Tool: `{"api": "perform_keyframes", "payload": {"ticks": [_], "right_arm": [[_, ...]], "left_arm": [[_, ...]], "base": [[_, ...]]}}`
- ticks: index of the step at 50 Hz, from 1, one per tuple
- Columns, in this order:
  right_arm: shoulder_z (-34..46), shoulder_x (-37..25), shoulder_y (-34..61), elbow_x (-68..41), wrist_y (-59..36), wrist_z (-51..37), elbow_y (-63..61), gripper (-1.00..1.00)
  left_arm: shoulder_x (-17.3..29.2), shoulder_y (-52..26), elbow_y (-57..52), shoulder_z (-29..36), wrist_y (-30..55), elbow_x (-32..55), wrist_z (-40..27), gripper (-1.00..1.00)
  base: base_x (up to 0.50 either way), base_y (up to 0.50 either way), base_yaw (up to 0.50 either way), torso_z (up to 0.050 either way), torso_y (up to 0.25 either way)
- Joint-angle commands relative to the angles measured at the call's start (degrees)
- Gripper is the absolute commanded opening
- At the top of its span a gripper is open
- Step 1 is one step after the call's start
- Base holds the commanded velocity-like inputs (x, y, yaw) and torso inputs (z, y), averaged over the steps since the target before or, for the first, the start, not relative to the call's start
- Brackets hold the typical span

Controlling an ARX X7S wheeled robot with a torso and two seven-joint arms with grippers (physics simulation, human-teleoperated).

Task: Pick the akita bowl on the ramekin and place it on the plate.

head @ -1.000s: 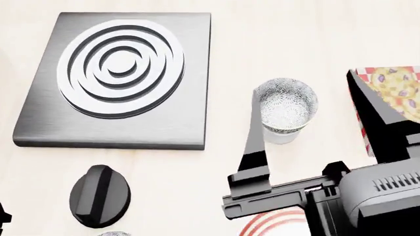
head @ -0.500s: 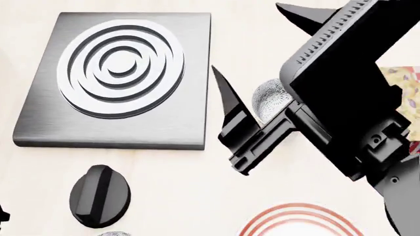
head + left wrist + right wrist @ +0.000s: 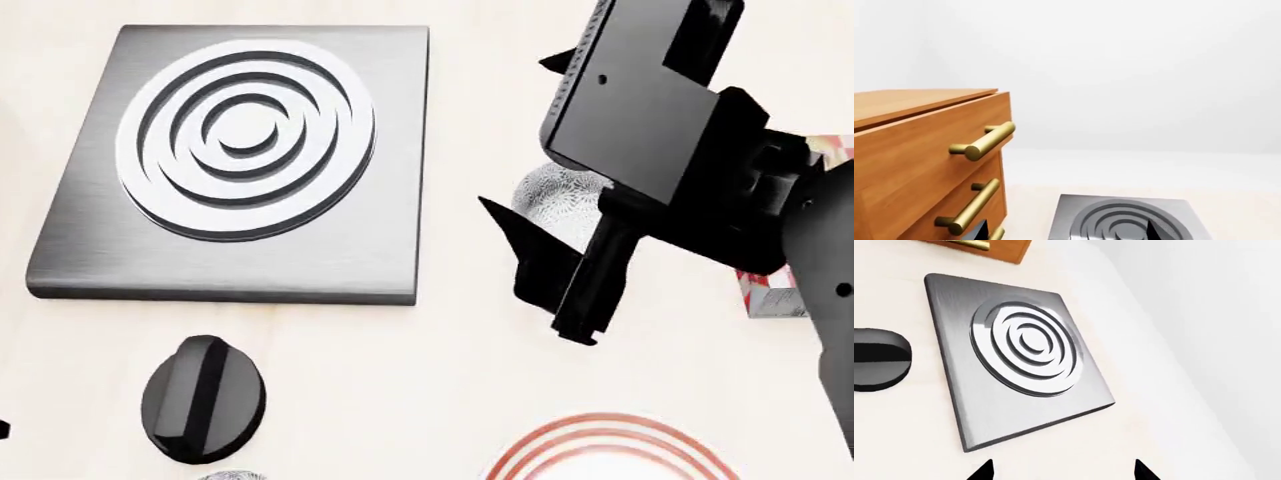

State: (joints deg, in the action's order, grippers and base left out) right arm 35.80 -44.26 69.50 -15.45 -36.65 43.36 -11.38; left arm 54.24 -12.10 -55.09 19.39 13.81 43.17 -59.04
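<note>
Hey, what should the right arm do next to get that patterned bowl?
Probably lower the open right gripper and centre it over the akita bowl. Its arm hides most of the bowl, and the right wrist view shows the burner plate, not the bowl.

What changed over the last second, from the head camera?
The right gripper swung up from beside the plate and now hangs open over the akita bowl, hiding most of it. Nothing was grasped. Bowl, burner plate and knob stayed put.

Brushed-metal burner plate, glossy black knob, smooth wooden drawers with shiny brass handles.
</note>
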Motion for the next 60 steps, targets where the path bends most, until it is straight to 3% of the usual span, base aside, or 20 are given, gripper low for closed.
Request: {"api": "perform_keyframes", "payload": {"ticks": [1,11,36,60], "right_arm": [[6.57,-1.77,3.44,3.76,1.44,7.15,4.61,1.00],[9.94,-3.19,4.45,5.68,-0.04,10.22,4.46,1.00],[11.81,-1.27,1.28,9.19,8.72,6.47,12.90,1.00],[12.28,1.04,-1.20,8.74,9.71,4.61,17.14,1.00]], "left_arm": [[0.04,0.28,0.33,-0.21,-0.38,0.34,-0.64,1.00],[0.22,0.36,0.23,-0.02,-0.25,-0.07,-1.06,1.00],[0.42,0.32,0.72,0.07,-1.09,0.52,-0.97,1.00],[0.53,0.64,1.38,0.18,-1.84,0.59,-0.74,1.00]], "base": [[0.00,0.00,0.00,0.000,0.000],[0.00,0.00,0.00,0.000,0.000],[0.00,0.00,0.00,0.000,0.000],[0.00,0.00,0.00,0.000,0.000]]}}
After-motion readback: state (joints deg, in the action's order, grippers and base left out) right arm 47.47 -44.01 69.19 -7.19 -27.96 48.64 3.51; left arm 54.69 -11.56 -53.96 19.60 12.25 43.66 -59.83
